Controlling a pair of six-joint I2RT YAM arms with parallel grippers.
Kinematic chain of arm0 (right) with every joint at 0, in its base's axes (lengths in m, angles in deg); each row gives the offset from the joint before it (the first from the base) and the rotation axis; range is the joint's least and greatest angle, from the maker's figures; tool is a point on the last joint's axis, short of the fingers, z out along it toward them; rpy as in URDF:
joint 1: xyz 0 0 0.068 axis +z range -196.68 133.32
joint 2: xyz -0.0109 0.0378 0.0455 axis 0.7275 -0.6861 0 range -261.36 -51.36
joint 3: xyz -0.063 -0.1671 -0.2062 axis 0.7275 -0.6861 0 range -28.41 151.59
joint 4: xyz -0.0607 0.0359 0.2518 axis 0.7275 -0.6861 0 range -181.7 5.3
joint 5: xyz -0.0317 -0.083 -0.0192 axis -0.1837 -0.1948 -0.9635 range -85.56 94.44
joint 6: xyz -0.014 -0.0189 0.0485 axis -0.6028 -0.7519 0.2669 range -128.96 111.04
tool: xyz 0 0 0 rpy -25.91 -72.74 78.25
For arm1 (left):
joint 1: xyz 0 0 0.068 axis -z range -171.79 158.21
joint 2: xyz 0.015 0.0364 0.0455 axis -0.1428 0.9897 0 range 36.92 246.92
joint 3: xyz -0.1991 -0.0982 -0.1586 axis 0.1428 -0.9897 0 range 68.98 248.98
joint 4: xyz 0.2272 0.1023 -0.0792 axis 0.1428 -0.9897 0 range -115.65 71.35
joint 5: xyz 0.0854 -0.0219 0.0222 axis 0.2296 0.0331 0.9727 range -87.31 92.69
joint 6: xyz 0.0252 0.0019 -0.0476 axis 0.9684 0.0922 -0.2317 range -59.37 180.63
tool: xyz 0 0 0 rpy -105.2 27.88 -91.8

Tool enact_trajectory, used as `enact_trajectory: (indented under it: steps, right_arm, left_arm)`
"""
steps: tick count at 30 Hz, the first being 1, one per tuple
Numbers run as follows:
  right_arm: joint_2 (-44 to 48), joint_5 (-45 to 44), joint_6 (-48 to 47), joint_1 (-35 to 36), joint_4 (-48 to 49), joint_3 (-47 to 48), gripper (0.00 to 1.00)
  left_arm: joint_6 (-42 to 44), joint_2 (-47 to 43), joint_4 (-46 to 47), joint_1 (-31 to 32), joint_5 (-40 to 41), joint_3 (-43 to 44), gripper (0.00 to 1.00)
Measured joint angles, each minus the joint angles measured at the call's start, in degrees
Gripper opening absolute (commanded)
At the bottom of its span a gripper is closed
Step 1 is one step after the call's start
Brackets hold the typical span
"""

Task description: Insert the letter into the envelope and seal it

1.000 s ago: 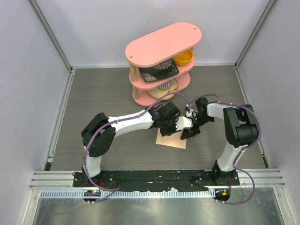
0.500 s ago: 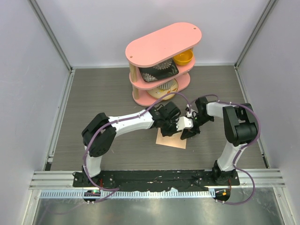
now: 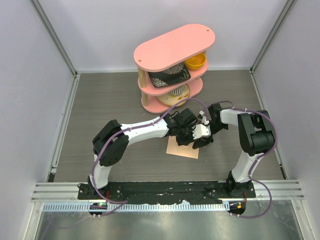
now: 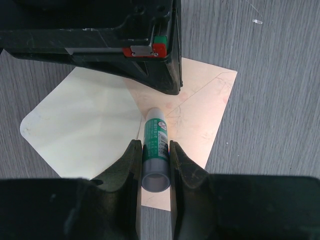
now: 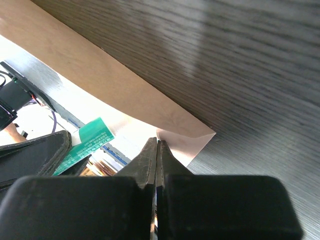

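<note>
Starts, nearest the arm bases, with the envelope [image 3: 182,149] lying flat on the table [image 3: 110,100], peach-tan, its near edge uncovered. Shows no loose letter on any side of the envelope; judged to be tucked inside already, though nothing of it peeks out, so cannot confirm. Has the flap [image 4: 85,125] folded out flat from the envelope's body, pale inner face up, unsealed. Just above the envelope, grasps a glue stick [image 4: 156,135] in the left gripper [image 4: 153,147], fingers closed on the green-labelled barrel, white end aimed down at the crease where flap meets envelope. Cannot tell whether that end touches the paper, nor whether any glue has been laid. Right beside the glue stick's tip, holds the right gripper [image 5: 157,145] clenched tight with nothing between its fingers, tip down at the envelope near one corner, apparently pinning it flat; contact itself not clear. Beyond the envelope's far edge, well apart, finds a pink shelf [image 3: 172,60] carrying dishes, with no part in this job. Reads, on balance, as well past halfway: loading looks done, sealing in hand. Leaves, by that judgement, spreading glue along the flap, folding it over onto the envelope and pressing it shut.
</note>
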Motion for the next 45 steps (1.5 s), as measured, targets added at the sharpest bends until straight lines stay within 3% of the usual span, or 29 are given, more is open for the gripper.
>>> enact_trajectory:
  steps: [16,33,45]
  right_arm:
    - [0.00,-1.16,0.26,0.52,-0.68,0.55,0.01]
    - [0.00,-1.33,0.26,0.63,-0.85,0.70,0.01]
    - [0.00,-1.33,0.26,0.63,-0.85,0.70,0.01]
  left_arm:
    - [2.16,-5.53,0.20,-3.04,-0.24,-7.43,0.00]
    - [2.86,-2.01,-2.19,-0.92,1.20,-2.10,0.00]
    - [4.87,-2.47,-0.98,0.00,2.43,-3.13,0.00]
